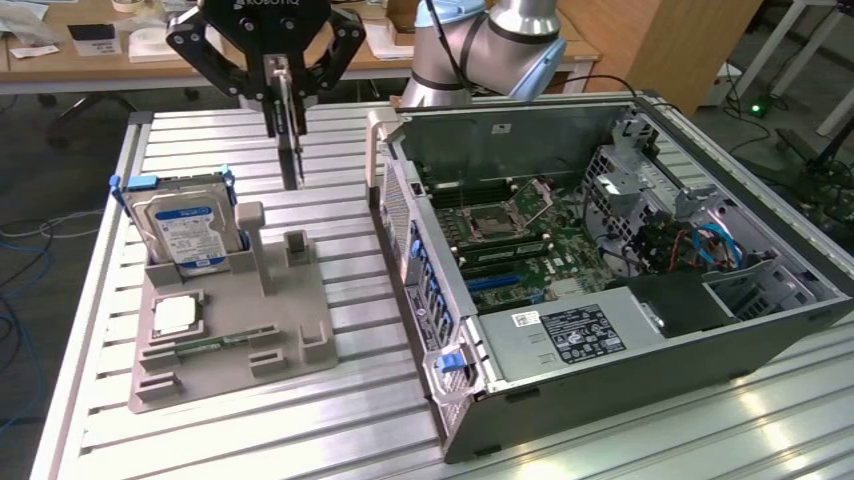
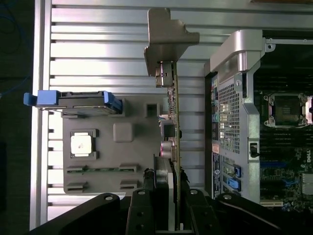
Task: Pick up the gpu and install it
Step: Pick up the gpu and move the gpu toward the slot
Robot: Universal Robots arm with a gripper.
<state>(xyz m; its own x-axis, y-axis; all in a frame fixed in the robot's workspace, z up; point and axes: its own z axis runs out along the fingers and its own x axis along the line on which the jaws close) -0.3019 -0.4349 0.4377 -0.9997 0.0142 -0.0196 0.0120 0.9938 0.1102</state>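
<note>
The end effector (image 1: 283, 105), nearly closed, pinches the gpu (image 1: 290, 155) by its top edge. It hangs vertical above the table (image 1: 334, 205), likely for slotting into the motherboard (image 1: 527, 245).

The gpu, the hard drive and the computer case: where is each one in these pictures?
gpu (image 1: 288, 150), exterior view, lower part of the card seen edge-on.
hard drive (image 1: 187, 232), exterior view, its blue label.
computer case (image 1: 641, 385), exterior view, its dark near wall.

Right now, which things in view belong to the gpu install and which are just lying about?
Job in hand: gripper, shut on the gpu; open computer case with its motherboard.
Lying about: hard drive, processor chip, memory stick, all in the grey holder.
</note>
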